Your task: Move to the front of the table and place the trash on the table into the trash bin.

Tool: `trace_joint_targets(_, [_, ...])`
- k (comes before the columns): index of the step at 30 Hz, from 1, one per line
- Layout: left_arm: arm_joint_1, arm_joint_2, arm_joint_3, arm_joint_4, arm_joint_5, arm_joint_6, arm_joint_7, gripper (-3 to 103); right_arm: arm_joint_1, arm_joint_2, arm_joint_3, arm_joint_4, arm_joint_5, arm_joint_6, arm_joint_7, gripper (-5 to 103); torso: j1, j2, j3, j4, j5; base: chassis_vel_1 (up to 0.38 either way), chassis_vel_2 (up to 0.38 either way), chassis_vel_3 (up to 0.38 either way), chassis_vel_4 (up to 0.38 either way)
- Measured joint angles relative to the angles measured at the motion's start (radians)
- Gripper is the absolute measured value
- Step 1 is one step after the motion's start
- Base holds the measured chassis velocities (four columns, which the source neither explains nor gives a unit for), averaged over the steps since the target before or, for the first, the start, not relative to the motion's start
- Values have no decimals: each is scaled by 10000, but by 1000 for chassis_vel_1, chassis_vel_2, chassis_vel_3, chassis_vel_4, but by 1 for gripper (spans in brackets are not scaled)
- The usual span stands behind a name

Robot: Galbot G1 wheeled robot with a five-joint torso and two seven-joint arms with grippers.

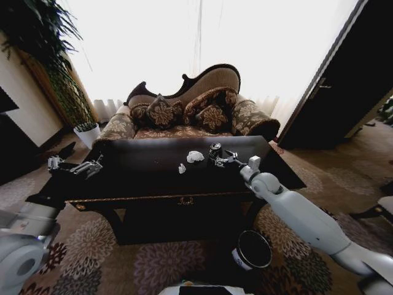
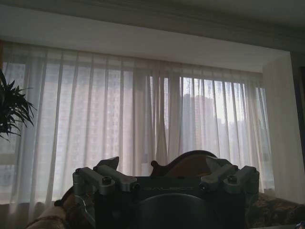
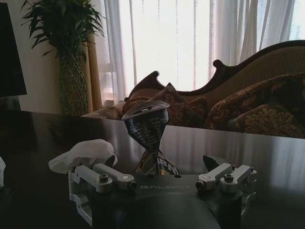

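The crushed dark drink can (image 3: 148, 138) stands upright on the dark glossy wooden counter (image 1: 141, 169), long axis vertical, pinched at the waist, its open top tilted toward the right claw (image 3: 164, 179). That claw is spread wide, the can between its fingers and untouched. A crumpled white tissue wad (image 1: 194, 156) lies just beside the can, with a smaller white paper scrap (image 1: 182, 168) nearby. The left claw (image 1: 86, 167) hovers open over the counter's left end. The small round black trash bin (image 1: 252, 251) sits on the carpet in front.

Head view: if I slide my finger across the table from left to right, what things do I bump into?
Left gripper → small paper scrap → crumpled tissue → squashed can → right gripper, open, right next to the can.
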Motion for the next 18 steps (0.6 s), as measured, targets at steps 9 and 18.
trace_joint_targets(9, [-144,15,128,163,53,-41,0,100,65,36,-91,-64,177,207,-275,79,0,0,0,0,0,0,0,0,0])
trace_joint_targets(18, [-218,35,193,217,67,-41,0,100,57,15,-81,-74,142,210,-300,47,0,0,0,0,0,0,0,0,0])
